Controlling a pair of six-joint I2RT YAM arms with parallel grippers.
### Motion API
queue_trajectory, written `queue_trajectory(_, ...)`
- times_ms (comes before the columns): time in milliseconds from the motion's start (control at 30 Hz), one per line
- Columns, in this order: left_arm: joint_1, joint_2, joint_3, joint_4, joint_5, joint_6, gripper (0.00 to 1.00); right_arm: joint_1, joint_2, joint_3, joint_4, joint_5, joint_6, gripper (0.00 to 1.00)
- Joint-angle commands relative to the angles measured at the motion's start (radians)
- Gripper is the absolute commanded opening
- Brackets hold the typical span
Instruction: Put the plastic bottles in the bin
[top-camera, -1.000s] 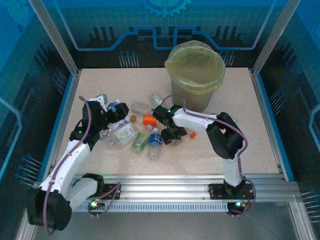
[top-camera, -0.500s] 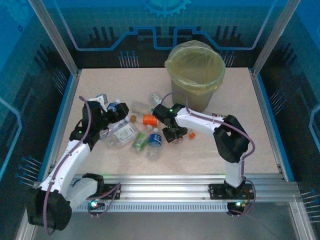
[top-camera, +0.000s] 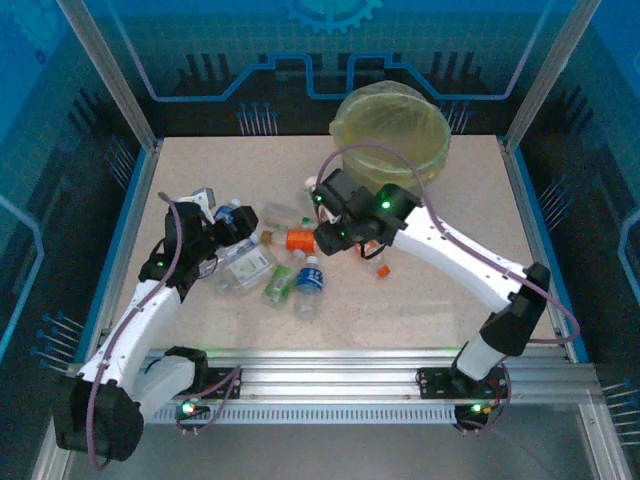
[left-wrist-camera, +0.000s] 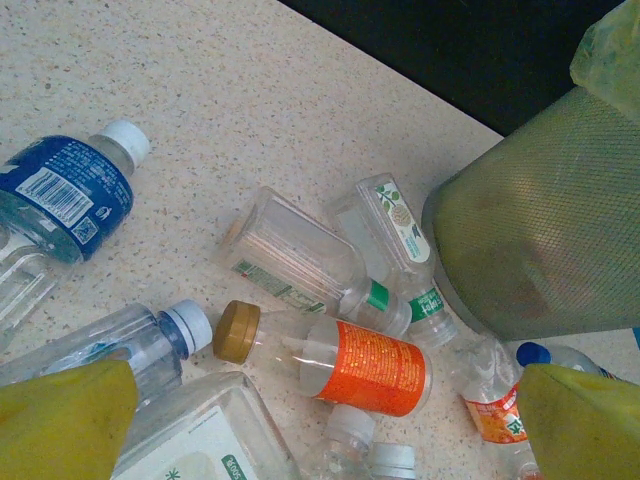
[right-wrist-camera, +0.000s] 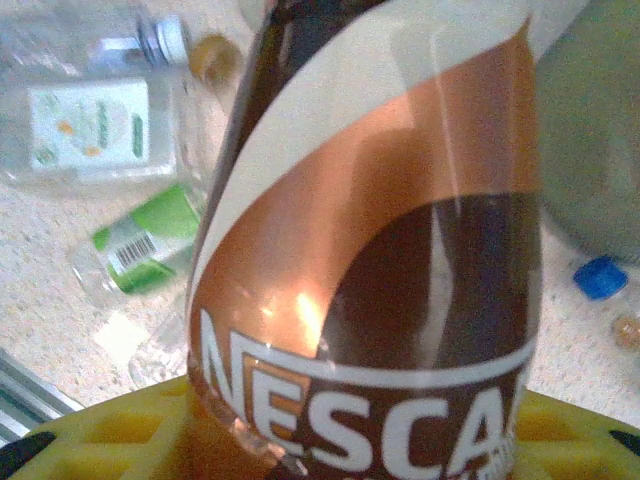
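**Top external.** Left tool (top-camera: 232, 232): well above the bench (top-camera: 450, 290), fingers apart, nothing between them. Plastic bottles (top-camera: 245, 270) lying loose just ahead and to its right, among them an orange-labelled bottle (top-camera: 299, 240), a green-labelled bottle (top-camera: 280, 285) and a blue-labelled bottle (top-camera: 310, 280). Right tool (top-camera: 335, 225): up above the heap. Bin (top-camera: 390, 125) standing just beyond it, to its right.

**Left wrist.** Yellow fingers (left-wrist-camera: 65, 420) wide apart, empty. Between them, the orange-labelled bottle (left-wrist-camera: 365, 368), gold-capped, on its side. Bin wall ahead to the right. Another blue-labelled, white-capped bottle ahead to the left.

**Right wrist.** Right tool (right-wrist-camera: 340, 450) clamped on a brown bottle (right-wrist-camera: 380, 250) with white lettering, clear of the bench. Green-labelled bottle below to its left. Bin wall at its right.
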Motion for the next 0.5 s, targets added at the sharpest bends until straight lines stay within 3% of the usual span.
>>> queue_trajectory(0, 0.008, -0.003, -0.013, 0.016, 0.030, -0.023, 0.99, -0.066, -0.045, 0.061, 0.051, -0.059, -0.076, 0.30)
queue_trajectory(467, 0.008, -0.046, -0.020, 0.005, 0.058, -0.034, 0.99, -0.398, 0.093, 0.431, 0.002, -0.252, -0.195, 0.26)
